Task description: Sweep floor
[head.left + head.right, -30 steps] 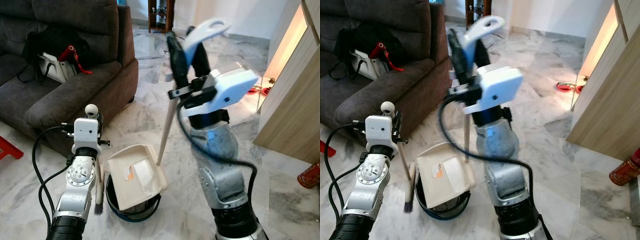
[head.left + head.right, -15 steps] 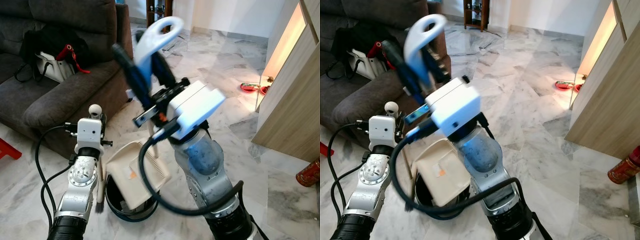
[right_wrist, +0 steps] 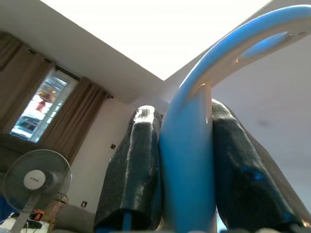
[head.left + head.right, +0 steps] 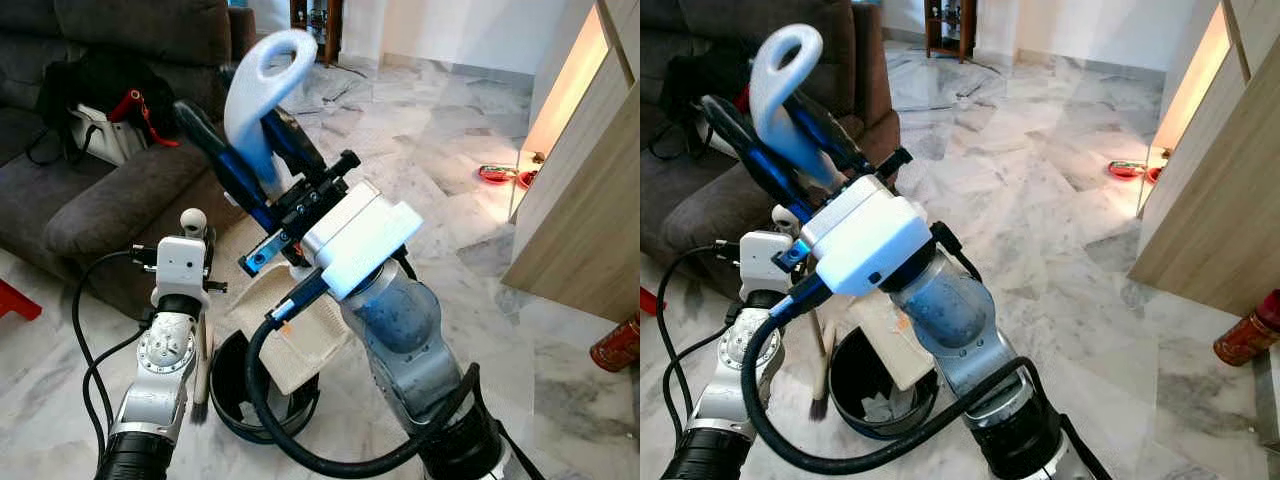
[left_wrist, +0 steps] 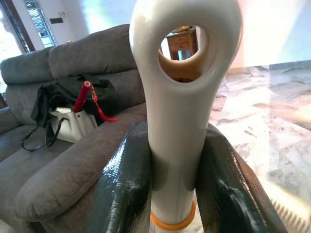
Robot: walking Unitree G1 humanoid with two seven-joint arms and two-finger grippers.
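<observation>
right gripper [image 4: 262, 135]: upper centre of frame, fingers clamped on the dustpan handle [image 4: 262, 90]; you hold it raised high so the pan tips.
dustpan [image 4: 300, 340]: cream pan tilted steeply over the bin, lower centre, likely to dump the sweepings.
bin [image 4: 875, 400]: dark round bin on the marble floor [image 4: 560, 370], debris visible inside.
left gripper [image 5: 172, 145]: fingers closed around the brush handle [image 5: 180, 73].
brush [image 4: 820, 385]: hangs upright just beside the bin, parked clear of the pour.
sofa [image 4: 100, 190]: left.
</observation>
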